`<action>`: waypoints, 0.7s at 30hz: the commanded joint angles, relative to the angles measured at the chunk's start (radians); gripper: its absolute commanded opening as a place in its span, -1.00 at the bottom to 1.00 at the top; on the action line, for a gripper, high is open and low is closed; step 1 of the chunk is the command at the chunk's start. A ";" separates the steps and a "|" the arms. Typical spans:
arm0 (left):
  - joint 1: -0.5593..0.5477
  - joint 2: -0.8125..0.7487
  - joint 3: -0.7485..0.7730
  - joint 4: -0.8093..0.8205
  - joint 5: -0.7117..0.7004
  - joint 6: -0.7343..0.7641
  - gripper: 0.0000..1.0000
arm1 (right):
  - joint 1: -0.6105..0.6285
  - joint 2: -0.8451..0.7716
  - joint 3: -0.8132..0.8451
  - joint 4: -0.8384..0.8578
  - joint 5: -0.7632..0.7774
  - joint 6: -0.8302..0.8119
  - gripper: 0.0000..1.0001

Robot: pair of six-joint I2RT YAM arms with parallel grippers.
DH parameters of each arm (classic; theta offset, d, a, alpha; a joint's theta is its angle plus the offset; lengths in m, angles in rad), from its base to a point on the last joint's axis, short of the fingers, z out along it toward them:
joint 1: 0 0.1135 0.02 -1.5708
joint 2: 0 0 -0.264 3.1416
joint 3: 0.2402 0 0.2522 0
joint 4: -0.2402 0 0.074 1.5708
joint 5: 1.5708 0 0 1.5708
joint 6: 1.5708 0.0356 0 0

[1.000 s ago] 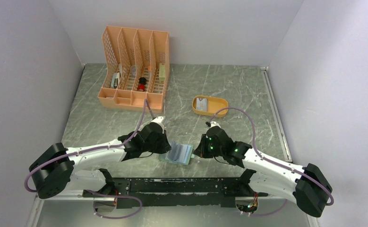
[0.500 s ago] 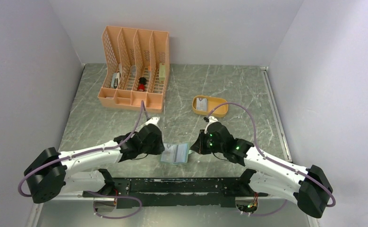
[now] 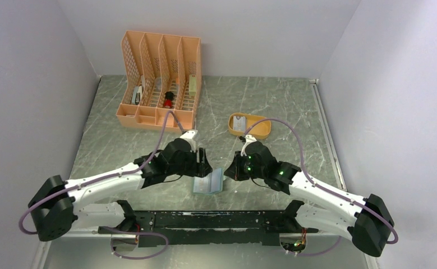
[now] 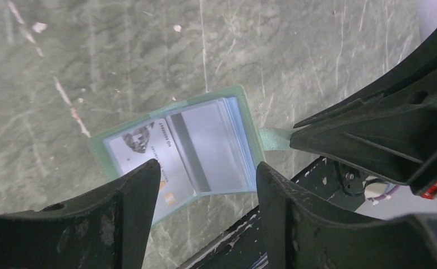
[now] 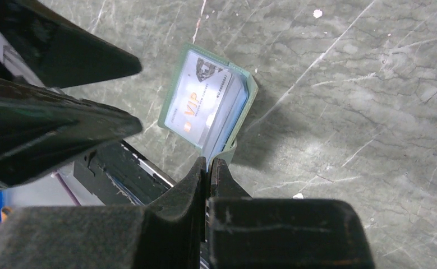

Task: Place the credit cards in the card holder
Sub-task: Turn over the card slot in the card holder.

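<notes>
Holder lies directly beneath the open-jawed left gripper — right gripper pinches its tab; another card sits beyond, rightward, in tray.

White arms with black joints are trailing looping purple cables; the right gripper's black housing is showing green lights.

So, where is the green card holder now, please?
In the top view, the sage-green folding card holder lies open at the near edge of the marbled table, between the left pincer and right pincer.
</notes>
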 commanded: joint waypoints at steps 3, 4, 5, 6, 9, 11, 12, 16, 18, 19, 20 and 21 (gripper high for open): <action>-0.002 0.138 0.006 0.153 0.178 0.025 0.39 | -0.001 0.004 0.014 0.024 -0.018 -0.022 -1.00; -0.004 0.164 0.006 0.155 0.188 0.025 0.39 | 0.000 0.004 0.012 0.024 -0.018 -0.020 -1.00; -0.003 0.182 0.004 0.178 0.197 0.027 0.40 | 0.000 0.004 0.008 0.027 -0.020 -0.019 -1.00; -0.005 0.196 0.005 0.191 0.204 0.028 0.41 | 0.000 0.004 0.004 0.030 -0.022 -0.019 -1.00; -0.012 0.230 0.012 0.206 0.202 0.029 0.43 | 0.000 0.001 -0.001 0.038 -0.033 -0.015 -1.00; -0.016 0.249 0.018 0.207 0.200 0.028 0.44 | 0.000 -0.002 -0.002 0.041 -0.037 -0.016 -1.00; -0.016 0.259 0.023 0.207 0.200 0.030 0.45 | -0.001 -0.002 0.001 0.041 -0.038 -0.016 -1.00; -0.022 0.294 0.038 0.193 0.187 0.041 0.45 | 0.000 -0.001 0.011 0.037 -0.040 -0.020 -1.00; -0.025 0.302 0.044 0.188 0.181 0.046 0.45 | 0.000 0.001 0.016 0.036 -0.040 -0.022 -1.00; -0.026 0.305 0.043 0.185 0.175 0.048 0.44 | 0.000 0.002 0.017 0.036 -0.040 -0.022 -1.00; -0.027 0.305 0.042 0.182 0.169 0.049 0.43 | 0.000 0.004 0.018 0.036 -0.039 -0.022 -1.00; -0.026 0.306 0.041 0.179 0.163 0.051 0.42 | 0.000 0.004 0.018 0.036 -0.040 -0.022 -1.00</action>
